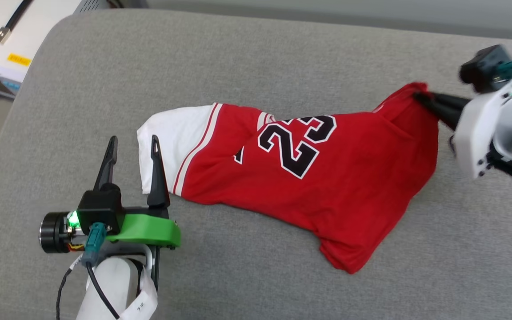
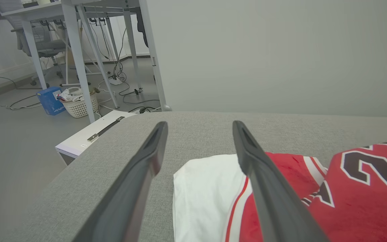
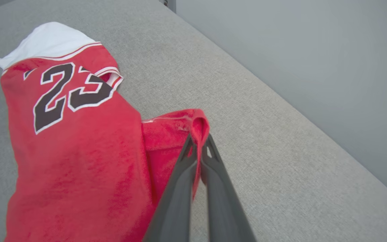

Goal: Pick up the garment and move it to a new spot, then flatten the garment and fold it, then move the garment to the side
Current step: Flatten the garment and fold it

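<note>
Garment (image 1: pixel 327 186) lies rumpled mid-frame on the grey cushion (image 1: pixel 238 58), long axis left to right. My right gripper (image 1: pixel 419 96) is pinched tight on its red corner, upper right. My left gripper (image 1: pixel 134 141) gapes wide, empty, just beside its white end. Bare cushion all round; the edge is far left.

We see a grey fabric pad (image 1: pixel 256 58) across most of the head view. In the upper left of the left wrist view we find a grey floor (image 2: pixel 8 144), white desk legs (image 2: pixel 77 57), a chair (image 2: pixel 42 45), a blue box (image 2: pixel 49 100) just beside a white basket (image 2: pixel 79 107), and loose cables (image 2: pixel 126 89). A white cabinet (image 2: pixel 86 136) stands at the pad's left edge. Behind the pad we see a plain pale wall (image 2: pixel 281 50), evenly lit.
</note>
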